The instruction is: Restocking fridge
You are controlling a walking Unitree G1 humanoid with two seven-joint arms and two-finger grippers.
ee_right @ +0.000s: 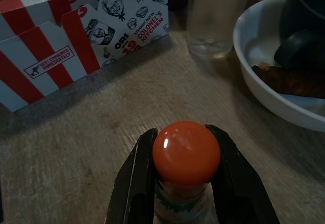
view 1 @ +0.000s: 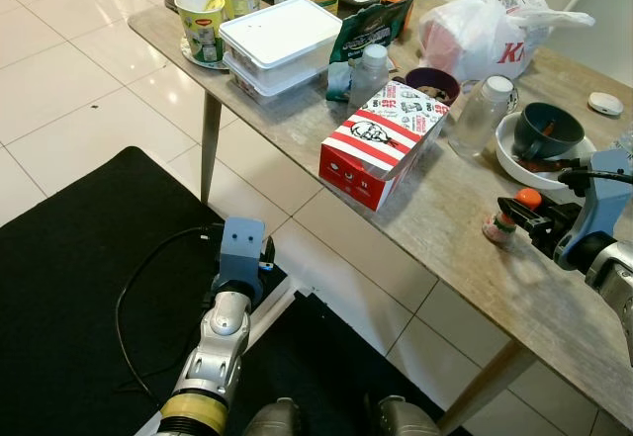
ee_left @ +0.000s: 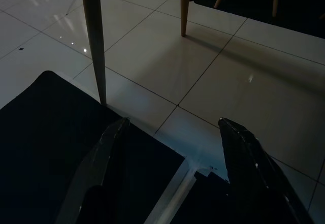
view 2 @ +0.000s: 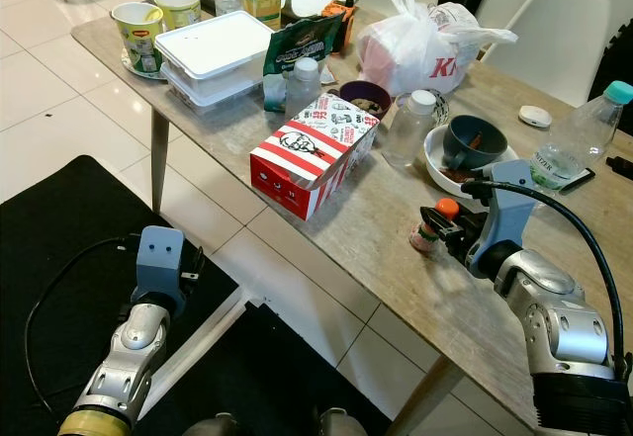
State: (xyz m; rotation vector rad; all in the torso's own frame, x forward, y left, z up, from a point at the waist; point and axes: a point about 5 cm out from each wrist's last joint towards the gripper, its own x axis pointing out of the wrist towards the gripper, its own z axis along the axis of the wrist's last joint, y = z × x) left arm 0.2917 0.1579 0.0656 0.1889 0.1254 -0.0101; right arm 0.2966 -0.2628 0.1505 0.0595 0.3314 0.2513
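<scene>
1. I have the right tool (view 2: pixel 432 226) out over the tabletop (view 2: pixel 376 228), its two black fingers (ee_right: pixel 139 181) pinching a small bottle with a round orange cap (ee_right: pixel 186 152) just under the cap. The bottle stands upright on the wood near the tabletop's front edge, at about 3 o'clock in my head view.
2. Open room: a bare strip of tabletop runs along the near edge between the bottle and the red-and-white striped box (view 2: pixel 315 152), which sits at about 10 o'clock from the bottle and reaches close to that same edge.
3. Tight side: at 12 o'clock from the bottle is a clear plastic bottle with a white cap (view 2: pixel 411 127), and just beside it, toward 1 o'clock, a white bowl (view 2: pixel 435 162) holding a dark mug (view 2: pixel 475 142). In the right wrist view the bowl's rim comes near the tool.
4. Farther back I see a white plastic bag (view 2: pixel 420 47), a stack of white lidded containers (view 2: pixel 214 52) and two paper cups (view 2: pixel 158 16) near the far corner.
5. The right arm reaches in from the 4 o'clock side, forearm angled up to the tabletop, a black cable looping over the wrist.
6. The left tool (ee_left: pixel 172 173) hangs low beside the tabletop, fingers spread, above white floor tiles (ee_left: pixel 203 56) and a black mat (view 1: pixel 69 278). A tabletop leg (ee_left: pixel 95 36) stands just beyond it.
</scene>
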